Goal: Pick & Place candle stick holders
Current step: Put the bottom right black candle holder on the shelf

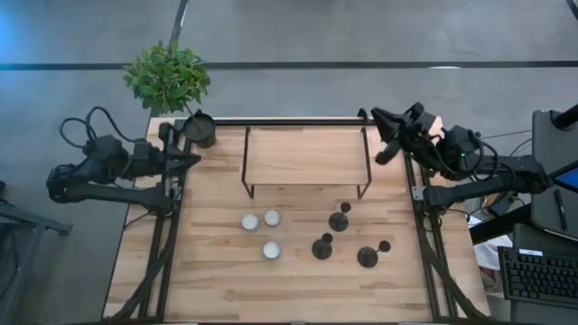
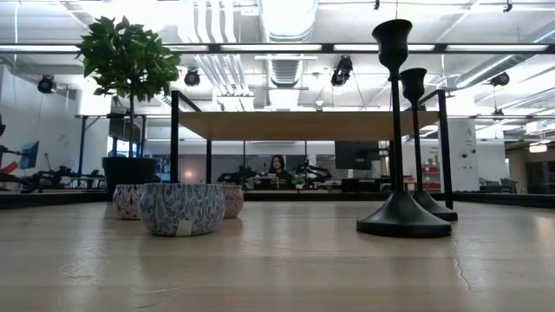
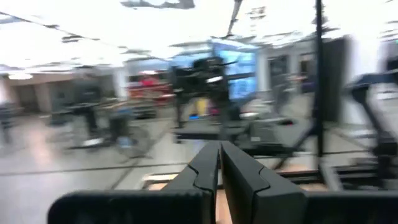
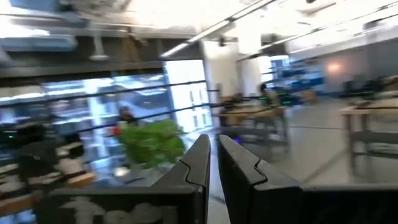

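From above, three candle stick holders (image 1: 339, 220) stand upright on the desk (image 1: 217, 271) near the tealights (image 1: 260, 219); a careless reach could topple them. Level view: tall thin stems, tippy. Wrist views: left gripper (image 3: 219, 163) and right gripper (image 4: 213, 155) jaws closed, empty.

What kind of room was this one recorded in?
Probably an open-plan robotics lab or workshop. The low view shows exposed ducts and strip lights overhead, long benches with monitors behind the table, and a person seated at one.
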